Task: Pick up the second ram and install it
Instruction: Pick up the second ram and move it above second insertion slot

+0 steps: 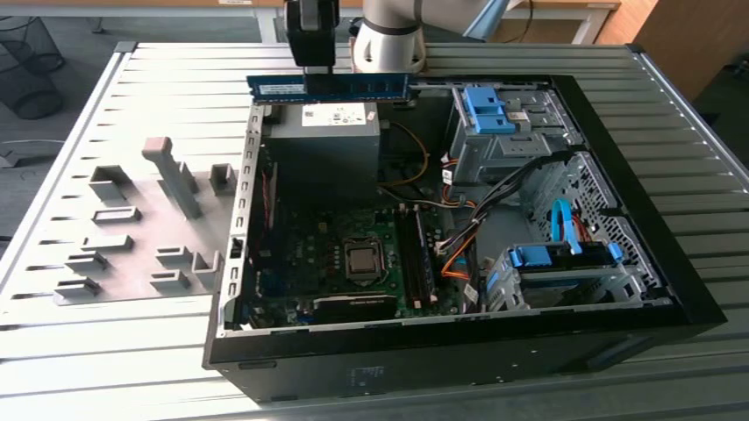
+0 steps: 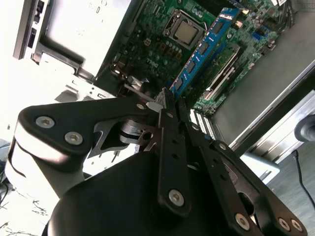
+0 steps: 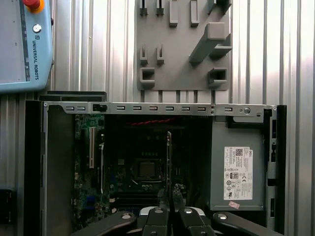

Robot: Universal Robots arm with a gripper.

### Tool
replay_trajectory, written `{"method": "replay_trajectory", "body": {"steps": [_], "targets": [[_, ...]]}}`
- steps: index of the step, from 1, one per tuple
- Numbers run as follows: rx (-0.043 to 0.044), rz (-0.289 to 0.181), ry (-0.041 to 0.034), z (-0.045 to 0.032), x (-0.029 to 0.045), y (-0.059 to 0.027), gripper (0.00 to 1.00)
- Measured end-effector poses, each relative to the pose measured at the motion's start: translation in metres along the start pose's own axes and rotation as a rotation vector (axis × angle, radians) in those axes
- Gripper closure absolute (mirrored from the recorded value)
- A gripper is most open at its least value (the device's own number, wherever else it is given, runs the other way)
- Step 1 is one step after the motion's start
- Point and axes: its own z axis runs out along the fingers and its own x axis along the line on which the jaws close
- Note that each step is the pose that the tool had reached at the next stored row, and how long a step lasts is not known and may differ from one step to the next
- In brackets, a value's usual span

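Pickup done, install left. Gripper [image 1: 317, 77] is clamped on the second ram [image 1: 357, 87], held in air high above the motherboard, beside the power supply [image 1: 318, 145], not yet at the memory slots [image 1: 416, 254]. Stick is on edge and level. Long axis runs across the exterior view, crosswise to the slots.

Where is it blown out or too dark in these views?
Second wrist view: power supply washes out white; claw, shut on the ram, reads dark. First wrist view: even light, motherboard shadowed inside the case. Exterior view: soft, even.
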Motion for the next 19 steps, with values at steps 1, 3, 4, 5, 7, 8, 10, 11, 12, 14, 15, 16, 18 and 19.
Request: {"method": "replay_trajectory", "body": {"steps": [1, 3, 4, 5, 7, 8, 10, 11, 12, 14, 15, 16, 18, 19], "targets": [[0.0, 0.0, 0.0001, 0.0, 0.0, -0.0018, 0.86], [-0.0001, 0.0, 0.0001, -0.0001, 0.0, -0.0051, 0.86], [-0.0001, 0.0, 0.0001, -0.0001, 0.0, -0.0067, 0.86], [0.0, 0.0, 0.0, 0.0, 0.0, -0.0084, 0.86], [-0.0001, 0.0, 0.0, -0.0001, 0.0, -0.0117, 0.86], [-0.0001, 0.0, 0.0, -0.0001, 0.0, -0.0135, 0.86], [-0.0001, 0.0, 0.0, -0.0001, 0.0, -0.0177, 0.86], [-0.0002, 0.0, 0.0, -0.0002, 0.0, -0.0199, 0.86], [-0.0002, 0.0, 0.0001, -0.0002, -0.0001, -0.0223, 0.86], [-0.0003, 0.0, 0.0001, -0.0003, -0.0001, -0.0269, 0.86], [-0.0003, 0.0, 0.0, -0.0002, -0.0001, -0.0292, 0.86], [-0.0003, 0.0, 0.0, -0.0002, -0.0001, -0.0317, 0.86], [-0.0006, 0.0, 0.0001, -0.0003, -0.0001, -0.0383, 0.86], [-0.0007, 0.0, 0.0001, -0.0003, -0.0001, -0.0413, 0.86]]}}
